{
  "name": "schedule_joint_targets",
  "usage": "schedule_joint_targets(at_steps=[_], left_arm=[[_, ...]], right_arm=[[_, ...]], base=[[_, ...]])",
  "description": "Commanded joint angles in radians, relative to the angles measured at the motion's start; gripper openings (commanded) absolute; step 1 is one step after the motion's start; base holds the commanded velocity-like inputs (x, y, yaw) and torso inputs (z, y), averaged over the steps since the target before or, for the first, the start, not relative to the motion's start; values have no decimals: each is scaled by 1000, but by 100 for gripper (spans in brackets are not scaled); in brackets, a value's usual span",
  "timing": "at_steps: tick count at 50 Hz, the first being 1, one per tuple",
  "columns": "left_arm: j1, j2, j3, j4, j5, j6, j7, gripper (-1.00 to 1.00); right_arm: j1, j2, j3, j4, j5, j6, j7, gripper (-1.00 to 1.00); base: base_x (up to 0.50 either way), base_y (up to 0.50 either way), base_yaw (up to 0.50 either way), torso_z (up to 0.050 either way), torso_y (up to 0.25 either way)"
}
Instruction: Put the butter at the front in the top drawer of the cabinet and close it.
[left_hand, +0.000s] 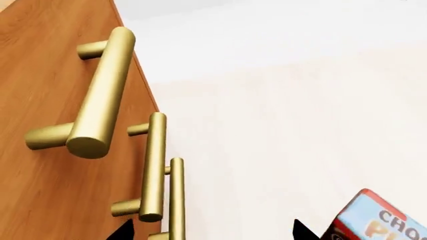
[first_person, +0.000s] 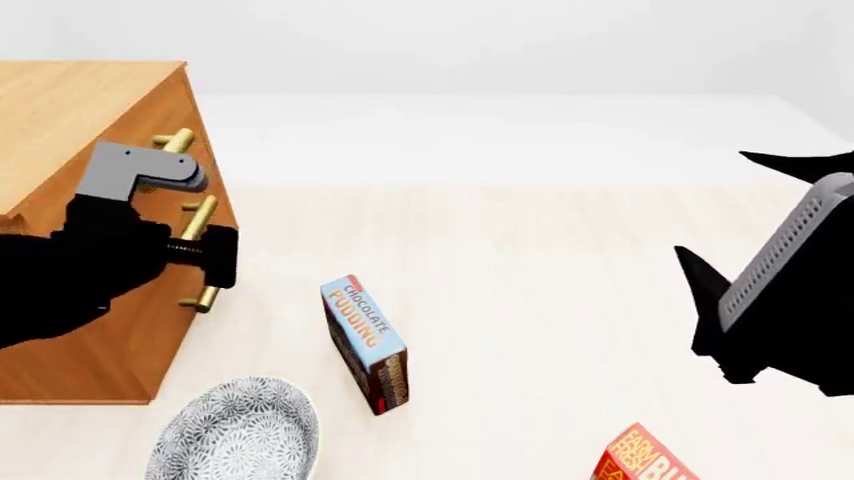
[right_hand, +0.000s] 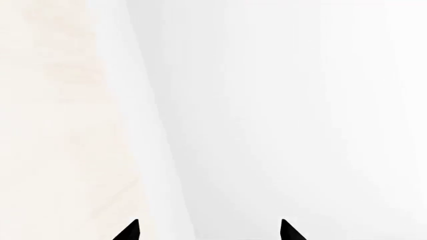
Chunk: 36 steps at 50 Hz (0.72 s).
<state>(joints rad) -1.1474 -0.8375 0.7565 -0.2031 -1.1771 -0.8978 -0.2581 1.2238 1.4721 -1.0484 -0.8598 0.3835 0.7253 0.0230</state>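
Observation:
The butter (first_person: 650, 457), a red-and-orange carton, lies at the near right edge of the head view, cut off by the frame. The wooden cabinet (first_person: 80, 110) stands at the left with its drawers shut. The top drawer's brass handle (left_hand: 100, 95) is the one nearest the left wrist camera. My left gripper (left_hand: 212, 231) is open against the cabinet front, below that handle (first_person: 174, 140), with a lower brass handle (left_hand: 176, 200) showing between its fingertips. My right gripper (right_hand: 208, 231) is open and empty over bare floor, far from the butter and the cabinet.
A blue chocolate pudding box (first_person: 363, 340) stands on edge in the middle, just right of the cabinet. A patterned grey bowl (first_person: 240, 432) sits near the cabinet's front corner. My right arm (first_person: 781, 300) hangs at the right.

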Motion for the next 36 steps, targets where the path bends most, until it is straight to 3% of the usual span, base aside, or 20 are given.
schedule_joint_targets(at_steps=[1, 8, 17, 26, 33, 36], left_arm=[[86, -102, -39, 255, -45, 15, -42, 100], [148, -178, -72, 459, -95, 60, -64, 100], [312, -314, -129, 709, -110, 236, -82, 100], [543, -539, -199, 908, -103, 553, -105, 100], [700, -719, -150, 996, -26, 862, -115, 100], [710, -733, -142, 1021, 2, 909, -123, 100]], right_arm=[[1, -11, 48, -12, 198, 22, 163, 100], [-1, -20, 95, -1, 472, -1, 311, 100], [-1, 1, 125, -27, 718, -57, 375, 100], [0, 58, 136, -129, 825, -86, 427, 100], [-16, 96, 125, -187, 861, -123, 474, 100], [-4, 98, 138, -187, 884, -124, 473, 100]], base=[[0, 0, 0, 0, 0], [0, 0, 0, 0, 0], [0, 0, 0, 0, 0], [0, 0, 0, 0, 0], [0, 0, 0, 0, 0], [0, 0, 0, 0, 0]])
